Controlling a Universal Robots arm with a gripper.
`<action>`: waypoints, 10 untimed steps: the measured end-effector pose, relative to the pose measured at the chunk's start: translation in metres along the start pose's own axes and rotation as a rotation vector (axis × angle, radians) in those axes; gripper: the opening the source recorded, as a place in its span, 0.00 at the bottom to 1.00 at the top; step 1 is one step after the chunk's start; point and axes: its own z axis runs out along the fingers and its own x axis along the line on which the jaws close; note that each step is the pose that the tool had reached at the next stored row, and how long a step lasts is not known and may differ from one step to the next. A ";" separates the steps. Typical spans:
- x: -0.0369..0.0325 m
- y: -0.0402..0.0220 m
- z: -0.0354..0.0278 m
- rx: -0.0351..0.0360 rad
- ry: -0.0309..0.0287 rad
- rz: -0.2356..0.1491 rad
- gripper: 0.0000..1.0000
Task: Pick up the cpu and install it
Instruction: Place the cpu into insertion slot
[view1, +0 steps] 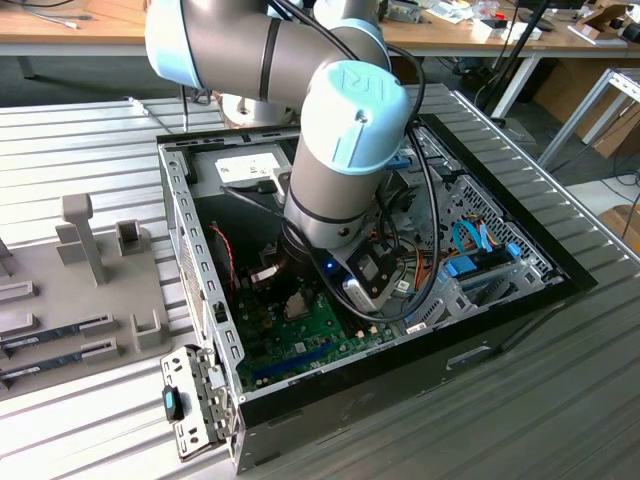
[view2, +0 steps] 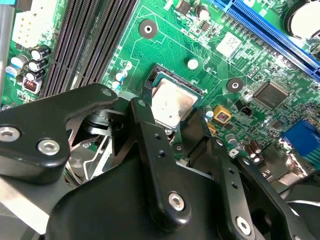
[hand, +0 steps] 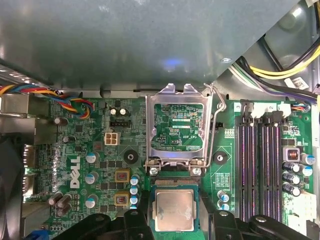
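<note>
Green motherboard (hand: 102, 150) below, end effector (hand: 174, 226) grips one cpu (hand: 174, 209) beside one metal socket frame (hand: 149, 131).

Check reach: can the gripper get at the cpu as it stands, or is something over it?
Likely yes. The gripper hangs right over the cpu, whose metal top is bare. The socket's metal frame is swung open, off the chip, and no cable crosses above it.

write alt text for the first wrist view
A silver-topped cpu lies at the tip of the black pincer, over a green motherboard. Just beyond it the socket's metal load frame is swung open, with memory slots alongside.
</note>
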 end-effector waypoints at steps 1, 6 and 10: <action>0.0000 0.0001 0.0002 0.0001 0.0001 0.000 0.47; 0.0000 0.0019 0.0010 0.0000 0.0001 -0.001 0.47; 0.0000 0.0023 0.0020 0.0028 0.0001 -0.001 0.47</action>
